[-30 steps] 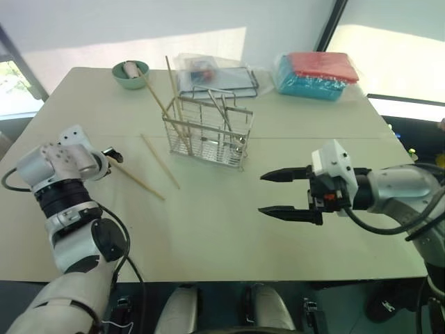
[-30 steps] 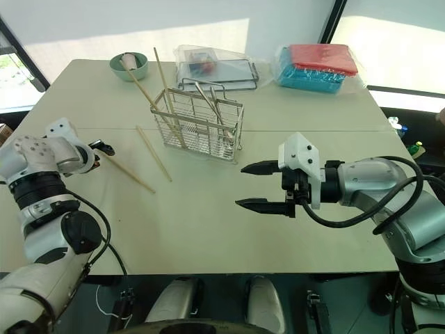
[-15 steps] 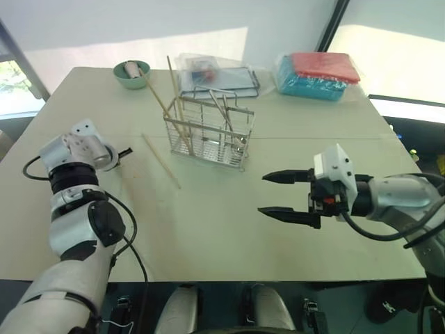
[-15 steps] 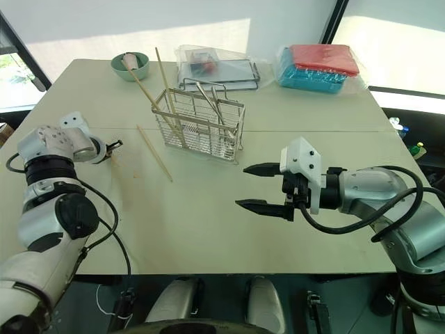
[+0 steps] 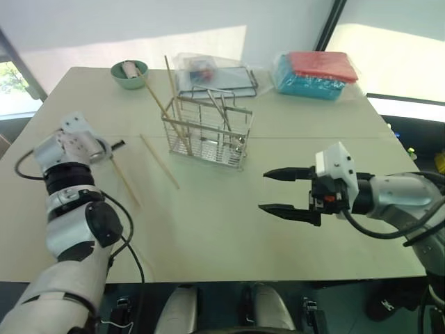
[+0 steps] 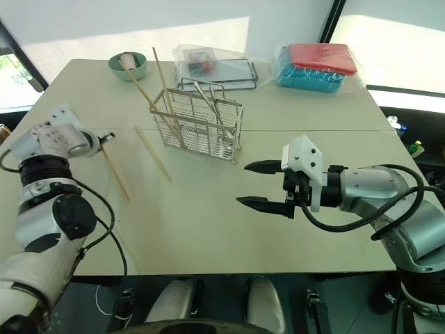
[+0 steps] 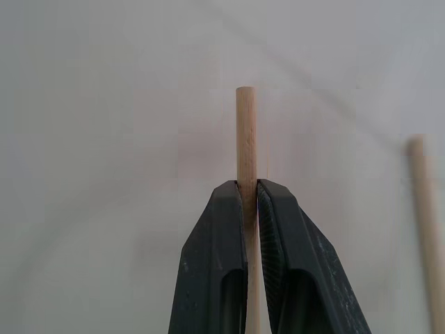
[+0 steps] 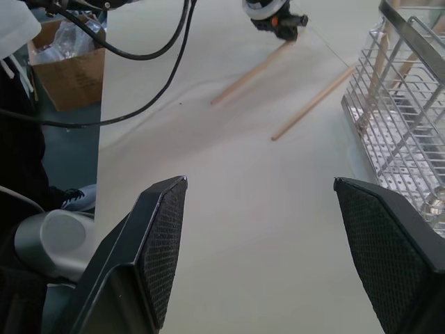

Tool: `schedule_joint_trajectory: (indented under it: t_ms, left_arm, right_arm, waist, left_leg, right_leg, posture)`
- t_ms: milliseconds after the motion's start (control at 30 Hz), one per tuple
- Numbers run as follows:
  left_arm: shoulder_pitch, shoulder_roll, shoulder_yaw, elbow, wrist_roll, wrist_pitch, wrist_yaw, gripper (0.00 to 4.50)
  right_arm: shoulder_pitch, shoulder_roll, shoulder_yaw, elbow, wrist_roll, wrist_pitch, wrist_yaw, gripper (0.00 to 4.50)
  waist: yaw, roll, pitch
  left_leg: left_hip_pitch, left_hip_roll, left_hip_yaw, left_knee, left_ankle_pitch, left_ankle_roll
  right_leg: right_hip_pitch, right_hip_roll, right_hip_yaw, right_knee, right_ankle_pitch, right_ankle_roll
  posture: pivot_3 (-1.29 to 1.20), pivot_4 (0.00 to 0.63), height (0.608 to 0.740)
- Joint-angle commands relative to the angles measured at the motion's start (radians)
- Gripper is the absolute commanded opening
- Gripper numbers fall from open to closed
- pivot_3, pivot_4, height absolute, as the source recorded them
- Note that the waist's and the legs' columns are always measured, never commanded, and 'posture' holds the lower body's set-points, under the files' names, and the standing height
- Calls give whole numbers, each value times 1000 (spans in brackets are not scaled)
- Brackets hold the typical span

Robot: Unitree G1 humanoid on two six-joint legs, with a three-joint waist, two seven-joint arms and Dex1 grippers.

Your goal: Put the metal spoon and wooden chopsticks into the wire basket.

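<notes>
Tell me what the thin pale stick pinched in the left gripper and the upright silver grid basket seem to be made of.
The thin pale stick looks like unfinished wood: matte tan, faint grain, flat-cut end. The upright silver grid basket looks like bare or plated metal wire: thin shiny rods in an open grid; the exact metal cannot be told.

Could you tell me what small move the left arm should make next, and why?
Probably lift and carry toward the wire basket. The left gripper is shut on one wooden chopstick near its end, with the far tip apparently low over the table. Raising it first should keep it from dragging or catching the chopstick lying alongside.
</notes>
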Motion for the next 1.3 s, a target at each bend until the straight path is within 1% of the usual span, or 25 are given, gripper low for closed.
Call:
schedule_joint_trajectory:
  t_ms: [33, 133, 233, 333, 367, 433, 567, 800, 900, 1067, 1300]
  left_arm:
    - [-72, 86, -43, -108, -21, -268, -176, 35]
    - [-154, 123, -62, -180, -89, -453, -387, 35]
    - [-244, 136, -88, -203, -131, -536, -516, 35]
    - [-319, 105, -145, -191, -147, -577, -600, 35]
    - [-328, 90, -176, -183, -132, -602, -617, 35]
    - [-334, 49, -220, -163, -120, -636, -647, 35]
    - [-331, -59, -292, -96, -101, -718, -694, 35]
    - [-302, -171, -361, -8, -71, -832, -736, 35]
    - [-277, -195, -374, 0, -66, -843, -742, 35]
    - [-206, -215, -395, -39, -59, -837, -749, 35]
    - [-118, -226, -400, -93, -61, -836, -740, 35]
  right_arm:
    - [-24, -1, -26, -5, 17, -5, -6, 3501]
    - [-10, -9, -35, -7, 17, -4, -6, 3501]
    - [1, -14, -44, -16, 21, 1, -15, 3501]
    - [2, -2, -60, -29, 48, 17, -44, 3501]
    - [5, 1, -60, -35, 51, 18, -53, 3501]
    - [12, 8, -56, -46, 51, 18, -69, 3501]
    - [30, 30, -53, -80, 56, 21, -114, 3501]
    - [54, 41, -79, -124, 79, 39, -184, 3501]
    - [70, 38, -94, -136, 86, 42, -209, 3501]
    - [94, 35, -114, -148, 92, 40, -234, 3501]
    - [81, 31, -130, -133, 112, 41, -255, 3501]
  waist:
    - [0, 0, 0]
    - [4, -1, 1]
    - [15, -1, 0]
    - [27, 2, 0]
    - [29, 3, -1]
    - [31, 4, -2]
    - [27, 3, -1]
    - [8, 4, -1]
    - [2, 4, -1]
    - [0, 4, -1]
    - [1, 4, -1]
  left_leg:
    - [0, 0, 0, 0, 1, -2]
    - [-1, 0, 0, 0, 0, -4]
    - [-1, -1, 0, 0, -1, -3]
    - [0, -2, 1, 1, -2, 3]
    - [0, -2, 1, 1, -4, 7]
    - [1, -2, 1, 1, -4, 8]
    - [0, -2, 0, 2, -4, 8]
    - [0, -1, 1, 1, -4, 10]
    - [0, -1, 1, 1, -5, 11]
    - [0, -1, 1, 2, -5, 12]
    - [0, -1, 1, 2, -5, 12]
  right_leg:
    - [0, 0, 0, 0, 0, 0]
    - [0, -1, 0, -1, 0, 0]
    - [2, -1, -1, -4, 1, 0]
    - [4, -3, -1, -5, 1, 1]
    - [4, -3, -1, -5, 1, 1]
    - [5, -2, -2, -5, 1, 1]
    - [5, -1, -2, -5, 1, 1]
    - [3, 0, -1, -5, 1, 1]
    - [4, 0, -1, -5, 1, 1]
    - [4, 0, -1, -4, 1, 1]
    - [4, 0, -1, -4, 1, 1]
  posture:
    - [0, 150, 667]
    - [0, 150, 667]
    - [0, 150, 667]
    - [0, 150, 667]
    - [0, 150, 667]
    - [0, 150, 667]
    - [0, 150, 667]
    - [0, 150, 667]
    - [0, 150, 667]
    - [0, 150, 667]
    - [0, 150, 667]
